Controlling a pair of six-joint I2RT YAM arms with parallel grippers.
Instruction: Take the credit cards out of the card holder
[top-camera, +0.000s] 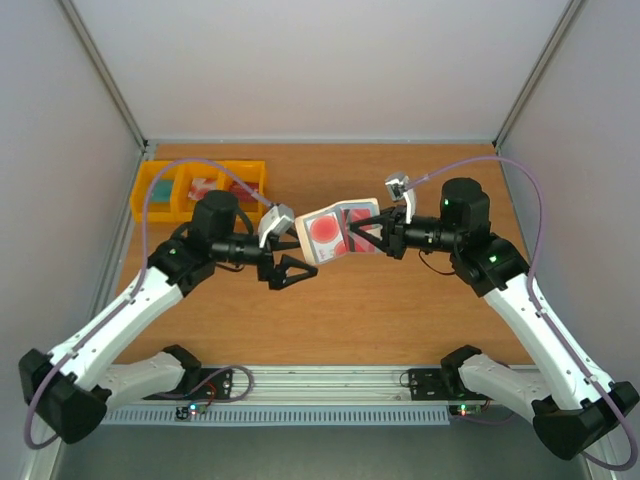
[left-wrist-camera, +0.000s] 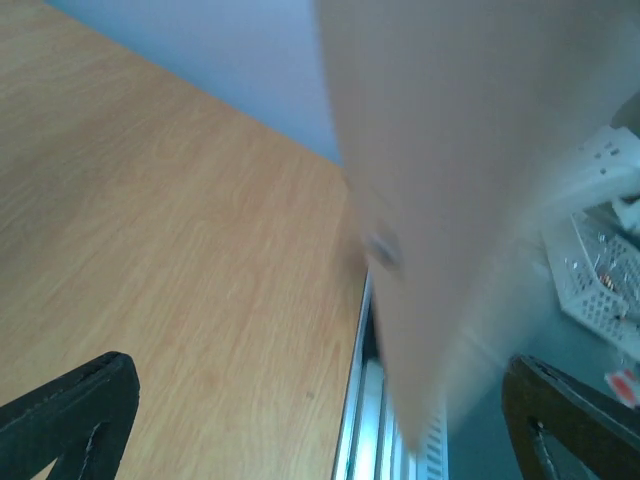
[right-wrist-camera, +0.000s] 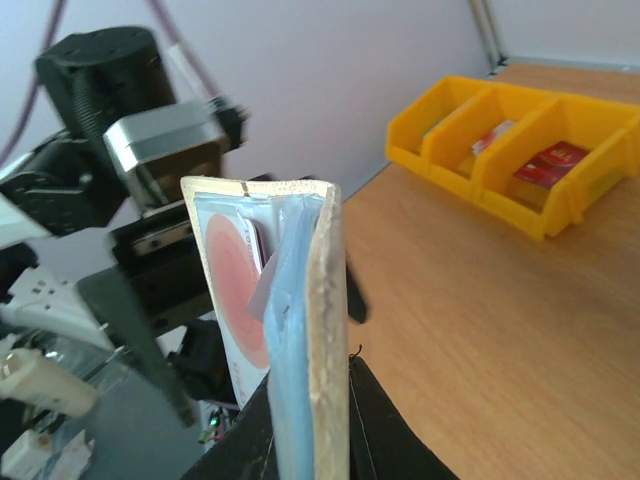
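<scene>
From the overhead camera I see the card holder (top-camera: 335, 232) raised above the table (top-camera: 400, 310) near its middle, between the two arms, lying open towards the camera with the credit cards (top-camera: 325, 234) showing as whitish-pink faces with red round marks. The right gripper (top-camera: 366, 240) pinches the holder's right-hand side. The left gripper (top-camera: 298, 258) sits just beside the holder's left edge with its fingers spread, and I cannot tell from here whether either finger touches it. The yellow bins (top-camera: 160, 190) stand at the far left corner, well apart from both grippers. On the left wrist camera the holder (left-wrist-camera: 440, 200) is a blurred cream sheet filling the upper right, very close to the lens. The left gripper (left-wrist-camera: 315, 385) has its two black fingers wide apart at the bottom corners, closed on nothing, with the wood table (left-wrist-camera: 150, 220) below. On the right wrist camera I look along the holder (right-wrist-camera: 325, 330) edge-on: it stands upright, folded into a narrow V, cream outside, pale blue-grey inside, and a card (right-wrist-camera: 235, 290) with a red round mark lies in the left leaf's pocket. The right gripper (right-wrist-camera: 315, 445) is pressed onto the holder's lower edge from both sides. The left arm (right-wrist-camera: 100, 80) is close behind, and the bins (right-wrist-camera: 500, 150) sit on the table (right-wrist-camera: 500, 330) beyond, with red items inside
</scene>
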